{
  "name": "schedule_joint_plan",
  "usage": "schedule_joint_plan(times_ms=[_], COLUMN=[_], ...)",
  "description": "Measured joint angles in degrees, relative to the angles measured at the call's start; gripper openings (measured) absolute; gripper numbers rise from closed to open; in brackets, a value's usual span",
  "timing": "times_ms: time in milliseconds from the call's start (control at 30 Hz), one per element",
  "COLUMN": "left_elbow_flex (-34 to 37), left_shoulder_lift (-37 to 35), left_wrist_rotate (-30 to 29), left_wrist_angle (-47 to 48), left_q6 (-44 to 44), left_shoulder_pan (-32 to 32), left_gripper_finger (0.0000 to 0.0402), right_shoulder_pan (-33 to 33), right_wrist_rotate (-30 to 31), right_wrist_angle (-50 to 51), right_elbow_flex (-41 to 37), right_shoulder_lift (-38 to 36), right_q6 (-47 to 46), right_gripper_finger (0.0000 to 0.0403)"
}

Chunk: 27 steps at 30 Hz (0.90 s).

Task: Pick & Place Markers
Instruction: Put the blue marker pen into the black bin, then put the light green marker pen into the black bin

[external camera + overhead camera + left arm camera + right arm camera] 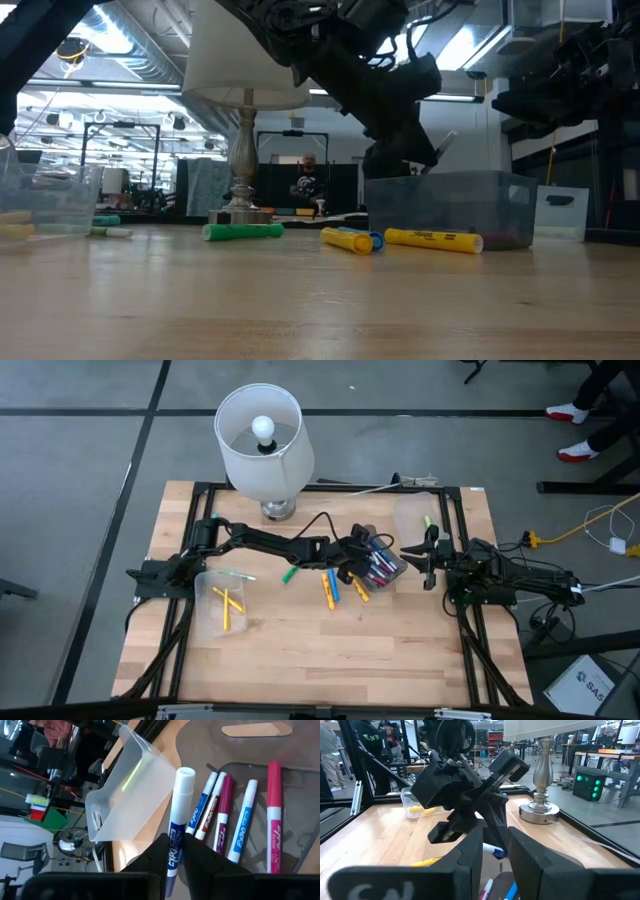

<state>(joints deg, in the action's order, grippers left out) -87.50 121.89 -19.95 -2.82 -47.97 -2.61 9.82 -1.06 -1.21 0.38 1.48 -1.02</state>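
Left wrist view shows the left gripper (175,857) clamped on a blue marker (178,815) above the bin (385,565) holding 5 more markers (245,822). Right gripper (428,565) waits just beside that bin; whether its fingers are apart I cannot tell. Loose markers (432,239) lie on the table (330,650), near a lamp (262,445).

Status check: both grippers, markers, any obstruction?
Left gripper over grey bin, pinching blue-labelled white marker. Right gripper waiting beside bin, empty. Nothing blocking.
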Motion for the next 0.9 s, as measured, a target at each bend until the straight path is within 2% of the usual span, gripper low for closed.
schedule_joint_plan(times_ms=[500, 733, 900], left_elbow_flex=[0.0, 0.0, 0.02], left_shoulder_lift=[0.0, -0.11, -1.01], left_wrist_rotate=[-0.14, -5.4, -7.66], left_wrist_angle=[0.03, 0.83, 6.77], left_q6=[4.33, 6.17, 5.88], left_shoulder_pan=[-0.04, 1.5, 3.6], left_gripper_finger=[0.0091, 0.0099, 0.0094], right_shoulder_pan=[-0.01, -0.01, -0.01], right_wrist_rotate=[0.0, 0.0, 0.0], right_wrist_angle=[0.0, 0.0, 0.0], right_elbow_flex=[0.0, 0.0, 0.0], right_shoulder_lift=[0.0, 0.0, 0.0], right_q6=[0.0, 0.0, 0.0], right_gripper_finger=[0.0091, 0.009, 0.0091])
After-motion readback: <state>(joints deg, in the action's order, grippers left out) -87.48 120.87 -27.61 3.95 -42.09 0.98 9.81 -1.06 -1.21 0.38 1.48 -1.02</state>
